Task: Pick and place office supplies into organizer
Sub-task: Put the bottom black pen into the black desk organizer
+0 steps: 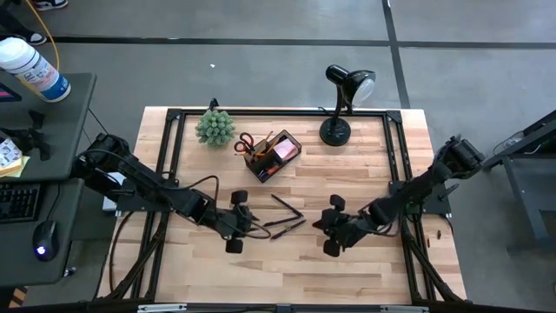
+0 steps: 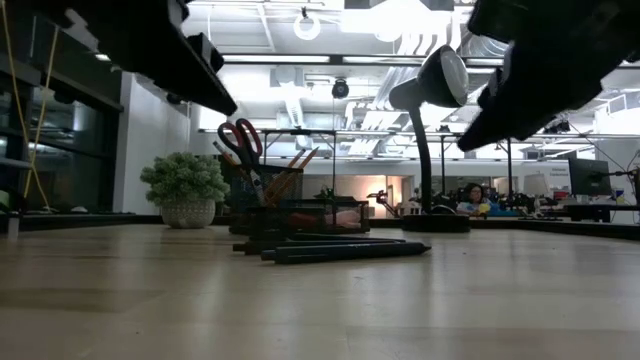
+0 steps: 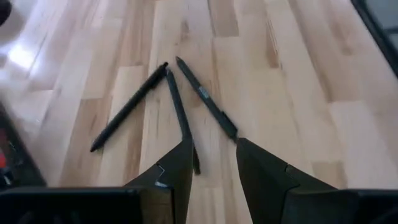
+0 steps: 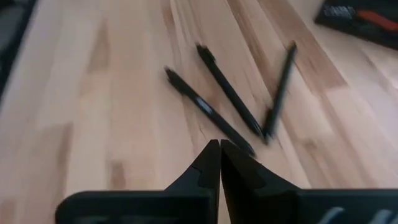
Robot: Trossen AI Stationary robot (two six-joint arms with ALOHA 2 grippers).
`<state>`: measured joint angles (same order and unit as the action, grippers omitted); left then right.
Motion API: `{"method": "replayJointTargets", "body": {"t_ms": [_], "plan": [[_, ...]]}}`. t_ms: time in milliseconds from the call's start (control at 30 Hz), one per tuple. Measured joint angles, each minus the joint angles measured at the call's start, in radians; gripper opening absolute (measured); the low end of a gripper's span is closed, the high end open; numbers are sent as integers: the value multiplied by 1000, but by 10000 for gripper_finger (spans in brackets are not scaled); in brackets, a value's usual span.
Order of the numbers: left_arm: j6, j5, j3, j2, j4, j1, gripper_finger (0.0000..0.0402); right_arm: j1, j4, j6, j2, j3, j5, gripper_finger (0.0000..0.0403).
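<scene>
Three black pens (image 1: 287,217) lie loose on the wooden table between my two grippers, fanned out and meeting near one end (image 3: 166,70). The black organizer (image 1: 272,155) stands farther back, with red-handled scissors (image 2: 240,140), orange pencils and a pink pad in it. My left gripper (image 1: 252,226) hovers open just left of the pens; in its wrist view the fingers (image 3: 177,171) stand apart above the pens' near ends. My right gripper (image 1: 320,224) is shut just right of the pens (image 4: 217,106), with nothing between its fingers.
A black desk lamp (image 1: 343,104) stands at the far right of the table and a small green plant (image 1: 215,128) at the far left of the organizer. A black frame (image 1: 174,117) runs round the table's edges. Bare wood lies near the front edge.
</scene>
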<state>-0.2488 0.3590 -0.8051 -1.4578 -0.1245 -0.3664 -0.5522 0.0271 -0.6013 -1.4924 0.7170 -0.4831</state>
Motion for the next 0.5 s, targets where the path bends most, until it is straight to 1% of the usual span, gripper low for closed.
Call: {"method": "replayJointTargets", "body": {"t_ms": [67, 167, 233, 333, 433, 500], "plan": [[-16, -21, 0, 0, 16, 1, 111, 0, -84, 17, -31, 0, -10, 8], [1, -43, 0, 0, 19, -1, 111, 0, -207, 65, -89, 0, -43, 8], [47, -54, 0, 0, 19, -1, 111, 0, -269, 79, -133, 0, -60, 7], [104, -78, 0, 0, 17, 0, 111, 6, -333, 85, -194, 0, -52, 5], [116, -96, 0, 0, 8, 0, 111, 16, -370, 116, -236, 0, -2, 7], [119, -98, 0, 0, 1, -1, 111, 29, -385, 205, -243, 0, 84, 9]]}}
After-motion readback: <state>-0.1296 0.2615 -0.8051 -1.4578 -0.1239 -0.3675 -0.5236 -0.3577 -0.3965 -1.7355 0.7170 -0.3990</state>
